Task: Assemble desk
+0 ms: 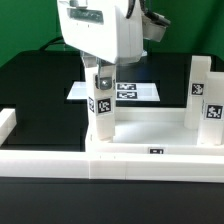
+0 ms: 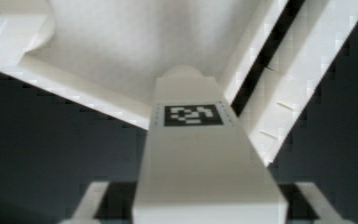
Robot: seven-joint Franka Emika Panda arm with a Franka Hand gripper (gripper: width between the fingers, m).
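Your desk top (image 1: 150, 128) lies flat against the long white border rail (image 1: 60, 158) at the front of the black table (image 1: 30, 85), its raised rim facing up and a small tag showing on its near edge. One leg (image 1: 103, 115) stands upright at the tray's corner on the exterior view's left, tag facing the camera, and the gripper (image 1: 102, 72) sits directly over it with its fingers closed around the leg's upper part. In the wrist view you look down the length of that same leg (image 2: 197, 150), its tag in plain sight, with a finger (image 2: 96, 205) pressed on either flank and the desk top's rim (image 2: 87, 85) running behind it. Two more legs (image 1: 204, 95) stand upright side by side at the tray's end on the exterior view's right. Behind the tray, the marker board (image 1: 120, 92) lies flat on the table, partly hidden by the gripper.
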